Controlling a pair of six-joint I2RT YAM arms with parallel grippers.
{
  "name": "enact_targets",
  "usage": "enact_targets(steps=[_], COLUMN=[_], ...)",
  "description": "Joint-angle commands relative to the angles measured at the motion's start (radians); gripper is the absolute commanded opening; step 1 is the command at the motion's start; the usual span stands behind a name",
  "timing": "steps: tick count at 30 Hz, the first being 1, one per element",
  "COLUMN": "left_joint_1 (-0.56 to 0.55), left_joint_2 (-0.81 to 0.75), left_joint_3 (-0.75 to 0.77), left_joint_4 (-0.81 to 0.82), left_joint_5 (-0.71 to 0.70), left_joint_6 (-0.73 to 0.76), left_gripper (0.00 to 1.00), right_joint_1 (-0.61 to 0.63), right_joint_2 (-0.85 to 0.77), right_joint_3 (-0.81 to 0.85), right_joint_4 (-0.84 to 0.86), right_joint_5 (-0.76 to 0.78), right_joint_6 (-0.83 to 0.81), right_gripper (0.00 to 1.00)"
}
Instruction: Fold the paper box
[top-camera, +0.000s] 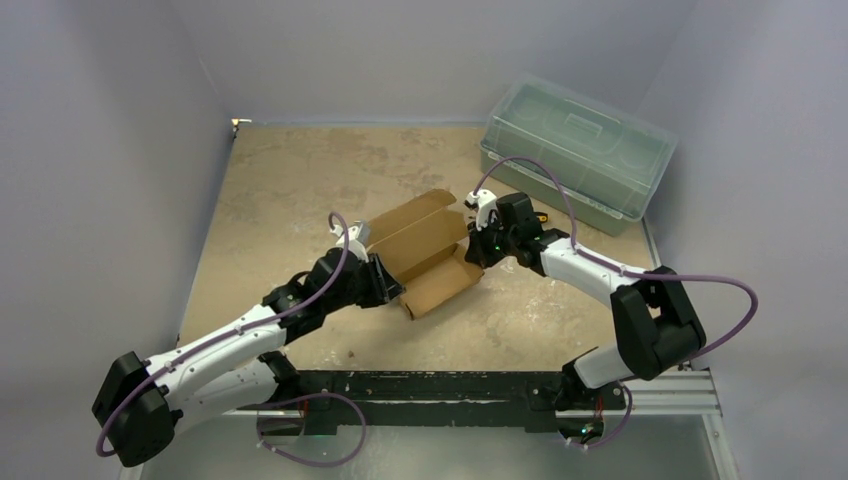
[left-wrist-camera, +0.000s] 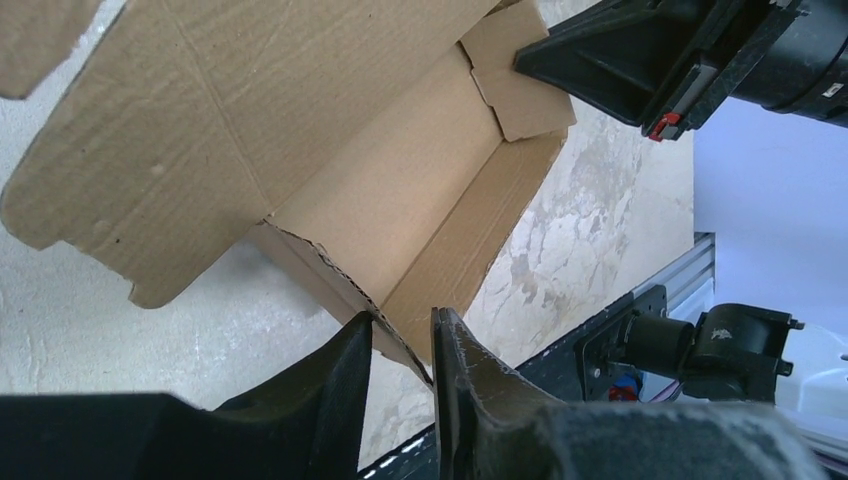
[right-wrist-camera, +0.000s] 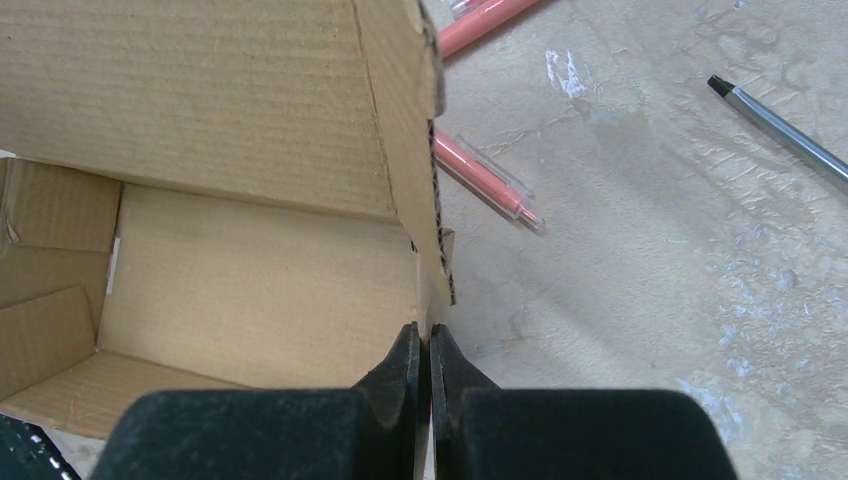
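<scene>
At the near edge one metal rail (top-camera: 450, 385) carries the bases of the two arms. From there both arms reach forward to the middle of the bench (top-camera: 300, 170), where the one paper box (top-camera: 425, 250) lies between them. It is brown, open on top and only partly folded. A wide flap leans back, raised, on its far side.

The left tool (left-wrist-camera: 402, 318) is at the left end of the box. Its two fingers (left-wrist-camera: 340, 385) stand a little apart, and the edge of a raised end wall sits in the gap between them. I cannot tell if they press on it.

The right tool (right-wrist-camera: 424, 330) is at the right end of the box. Its two fingers (right-wrist-camera: 398, 365) are together and pinch the lower edge of a raised cardboard wall.

Just beside that wall, the right wrist view shows three pens on the bench: two pink pens (right-wrist-camera: 485, 180) and, farther off, one grey pen (right-wrist-camera: 790, 135) with a dark tip.

In the far right corner of the bench stands one greenish see-through plastic bin (top-camera: 575, 150) with its lid on, well apart from the box.
</scene>
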Motion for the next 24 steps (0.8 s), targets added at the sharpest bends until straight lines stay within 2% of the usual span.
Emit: enact_targets(steps=[1, 15, 24], left_joint_1=[0.002, 0.002, 0.002], left_joint_2=[-0.003, 0.041, 0.013], left_joint_3=[-0.008, -0.067, -0.109], left_joint_4=[0.07, 0.157, 0.212], left_joint_5=[-0.024, 0.025, 0.033], left_joint_6=[-0.016, -0.055, -0.089], left_gripper=[0.28, 0.37, 0.44], right_joint_1=[0.01, 0.011, 0.015], right_joint_2=[0.004, 0.014, 0.016], right_joint_3=[0.034, 0.039, 0.041], right_joint_4=[-0.005, -0.012, -0.013], right_joint_5=[-0.044, -0.044, -0.042], right_joint_6=[-0.002, -0.002, -0.002], right_gripper=[0.02, 0.01, 0.01])
